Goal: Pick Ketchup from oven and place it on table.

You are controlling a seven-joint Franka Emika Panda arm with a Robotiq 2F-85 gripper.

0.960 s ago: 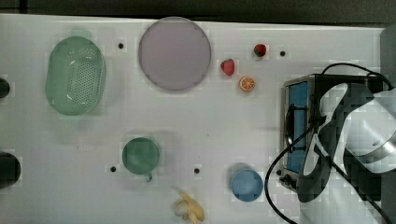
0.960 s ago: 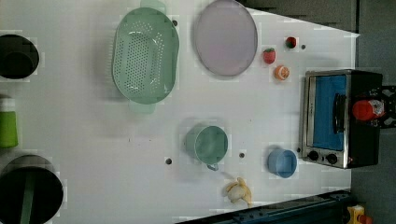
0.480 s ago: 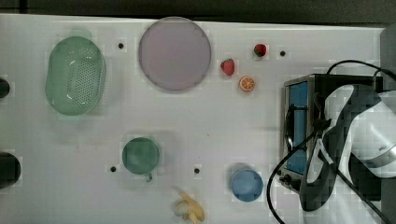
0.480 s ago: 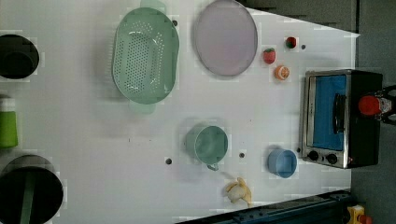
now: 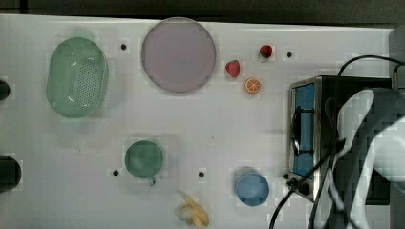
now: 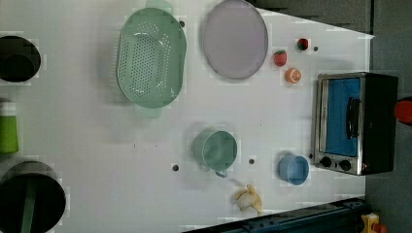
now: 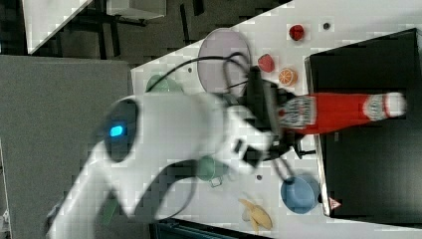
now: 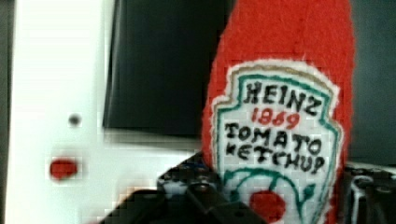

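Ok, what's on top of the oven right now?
In the right view, the Ketchup lies over the black top of the oven, white cap pointing away from the arm, with the gripper at its base end. Whether it touches the top can't be told. The arm covers the top in the top view.

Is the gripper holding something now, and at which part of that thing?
Yes. The gripper holds the Ketchup at its lower, labelled end; the white cap points away, above the oven top.
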